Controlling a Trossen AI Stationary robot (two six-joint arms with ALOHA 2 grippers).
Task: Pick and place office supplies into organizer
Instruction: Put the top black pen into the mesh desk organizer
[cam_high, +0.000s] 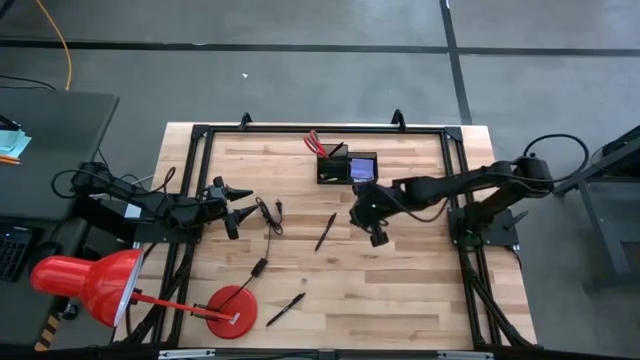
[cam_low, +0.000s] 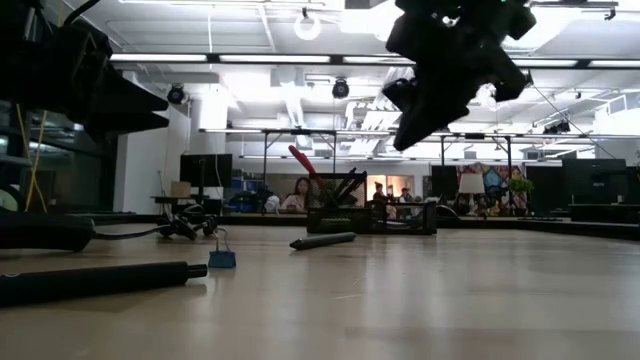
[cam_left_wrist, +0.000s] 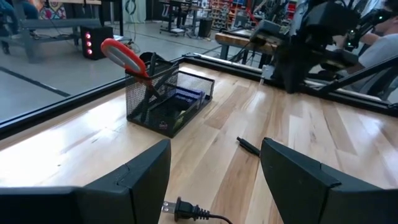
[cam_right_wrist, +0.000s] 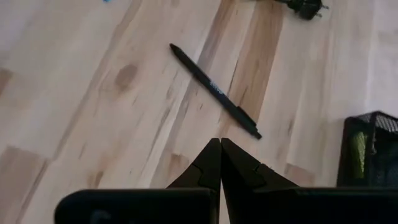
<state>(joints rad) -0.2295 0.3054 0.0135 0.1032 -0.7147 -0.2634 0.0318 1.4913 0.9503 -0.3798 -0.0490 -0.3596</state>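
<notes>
The black mesh organizer (cam_high: 347, 166) stands at the table's far middle. Red-handled scissors (cam_left_wrist: 124, 57) stick up out of its cup section, and a purple pad (cam_left_wrist: 186, 98) lies in its tray. One black pen (cam_high: 326, 231) lies flat on the wood mid-table, and another pen (cam_high: 285, 309) lies near the front edge. My right gripper (cam_right_wrist: 220, 149) hovers shut above the table, just right of the middle pen (cam_right_wrist: 214, 90), pointing down toward it with nothing in it. My left gripper (cam_high: 240, 210) rests open at the table's left side, with nothing between its fingers.
A black cable (cam_high: 268, 215) with a plug (cam_left_wrist: 183, 210) lies just in front of my left gripper. A red desk lamp (cam_high: 90, 285) hangs over the near left corner, and its round base (cam_high: 230, 310) stands near the front edge. A black frame (cam_high: 300, 128) borders the table.
</notes>
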